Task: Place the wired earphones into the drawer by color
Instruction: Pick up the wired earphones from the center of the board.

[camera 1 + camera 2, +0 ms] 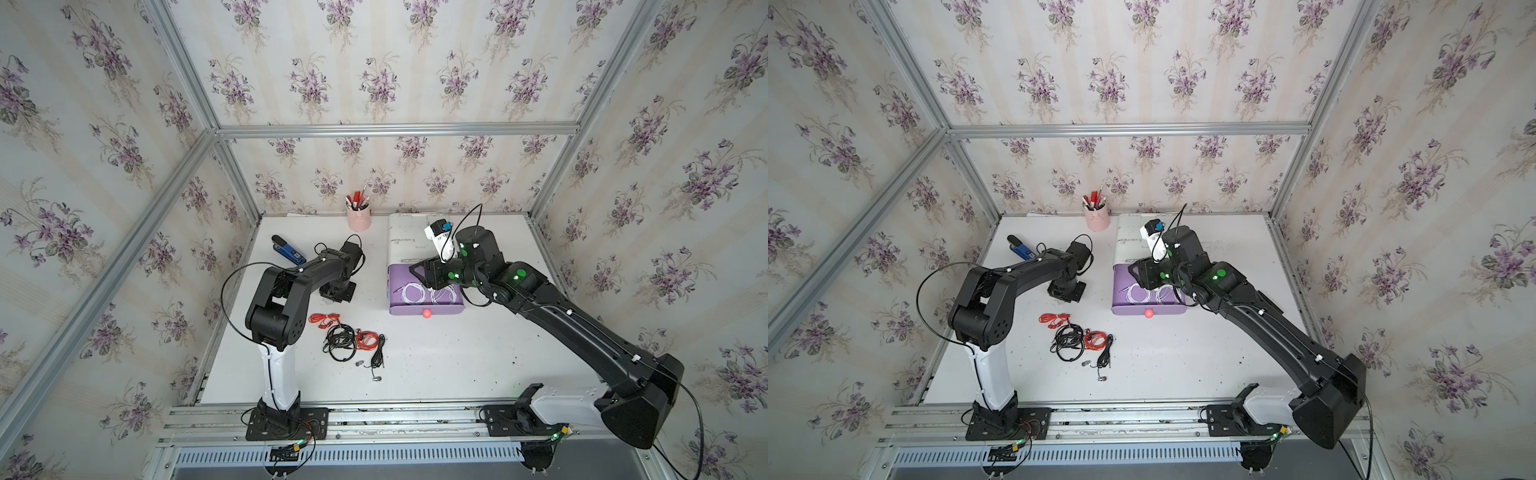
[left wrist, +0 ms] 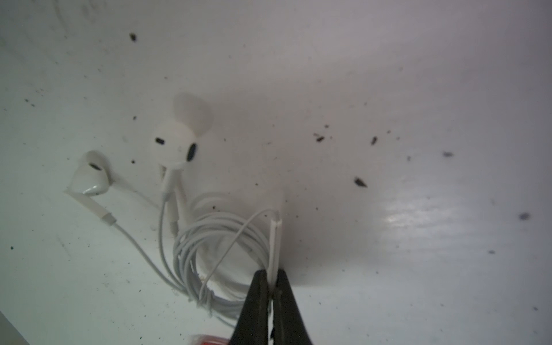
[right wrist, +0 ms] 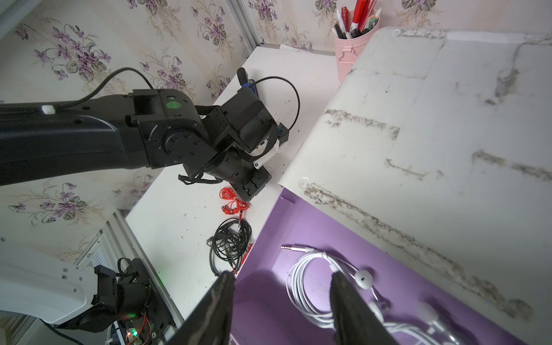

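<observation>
At the back edge of the flat white tabletop (image 1: 436,365), a small pink metal cup (image 1: 359,219) standing upright, stuffed with red, white and black pens (image 1: 358,199) (tips fanning out above the rim). Visible in both top views and in the right wrist view. Forward and to the left of the cup, well apart from it, a blue-and-black stapler (image 1: 287,250) lying flat on the white surface. Scattered over the tabletop, small dark specks (image 2: 360,182), sharpest in the left wrist view. All round, cream wallpaper printed with purple flower sprays (image 1: 374,79), set in a frame of silver aluminium bars (image 1: 395,129). Along the front edge, grey metal rails (image 1: 415,415), and below them a slotted grey strip (image 1: 345,456).
</observation>
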You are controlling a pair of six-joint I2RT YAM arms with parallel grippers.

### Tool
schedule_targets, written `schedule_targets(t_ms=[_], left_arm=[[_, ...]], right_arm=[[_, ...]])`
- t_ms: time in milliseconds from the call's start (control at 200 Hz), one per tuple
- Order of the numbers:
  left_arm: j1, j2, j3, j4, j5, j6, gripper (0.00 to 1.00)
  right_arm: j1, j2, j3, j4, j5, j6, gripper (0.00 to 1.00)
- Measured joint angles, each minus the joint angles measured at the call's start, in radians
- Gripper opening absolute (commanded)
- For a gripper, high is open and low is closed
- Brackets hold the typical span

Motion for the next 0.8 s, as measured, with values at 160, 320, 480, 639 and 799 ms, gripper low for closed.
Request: schedule_targets(t_ms=[160,320,480,639,799], left_arm=[[0.003,-0.06,-0.013,-0.042,0.082,-0.007,0.07],[0.004,-0.183,0.023,-0.064,0.143,-0.011,0.05],[0.021,-0.293,0.092,-0.097,0.188,-0.016,0.05],[0.039,-0.383,0.181,-0.145,0.252,-0.027,0.05],[0.054,-0.447,0.262,-0.179,0.316,-0.045,0.05]], right_arm=[[0.0,0.0,0.0,0.0,0.0,0.0,0.55],[0.0,0.002,0.002,0.0,0.004,0.001,0.54],[-0.001,0.001,0.002,0.001,0.011,0.001,0.54],[-0.013,-0.012,0.002,0.005,0.022,0.004,0.54],[-0.02,-0.019,0.0,0.028,0.015,0.023,0.54]])
